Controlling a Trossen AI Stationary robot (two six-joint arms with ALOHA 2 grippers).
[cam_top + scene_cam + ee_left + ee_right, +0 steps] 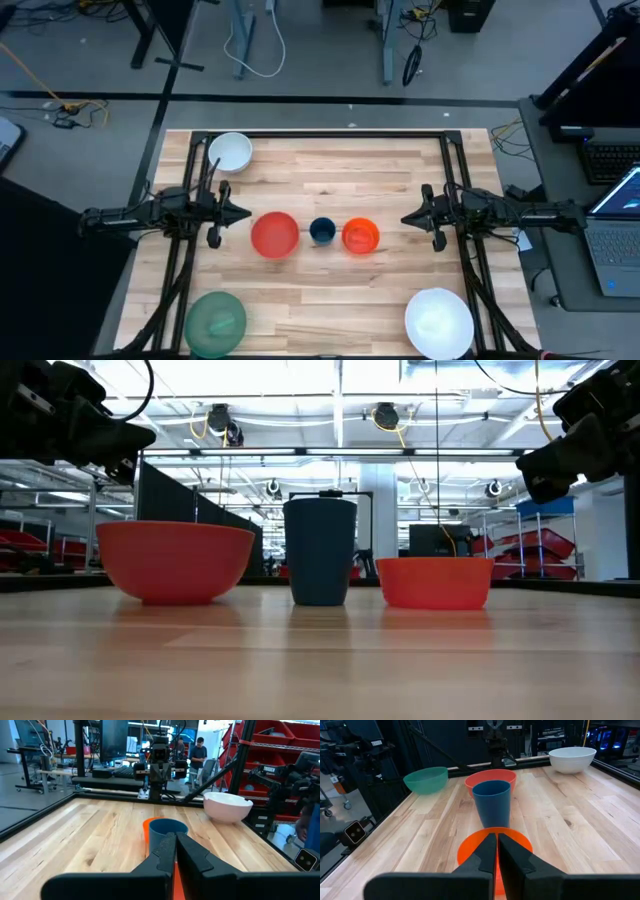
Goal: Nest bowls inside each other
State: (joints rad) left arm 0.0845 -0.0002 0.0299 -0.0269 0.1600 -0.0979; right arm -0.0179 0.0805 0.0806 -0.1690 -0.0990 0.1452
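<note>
nothing nested yet: left claw point(243, 213) and right claw point(407, 217) hover pinched, empty. next, a claw must widen over the blue cup point(322, 231).

A: What carried the things?

B: A wooden table point(330, 290) of pale planks, with a dark frame around its edges.

A: What stood on it?

B: In the middle there was a row: a red bowl point(274, 235), a small dark blue cup point(322, 231) and an orange bowl point(360, 236), close together but apart. A small white bowl point(231, 152) stood at the far left corner, a green bowl point(215, 322) at the near left, and a large white bowl point(439, 322) at the near right.
</note>
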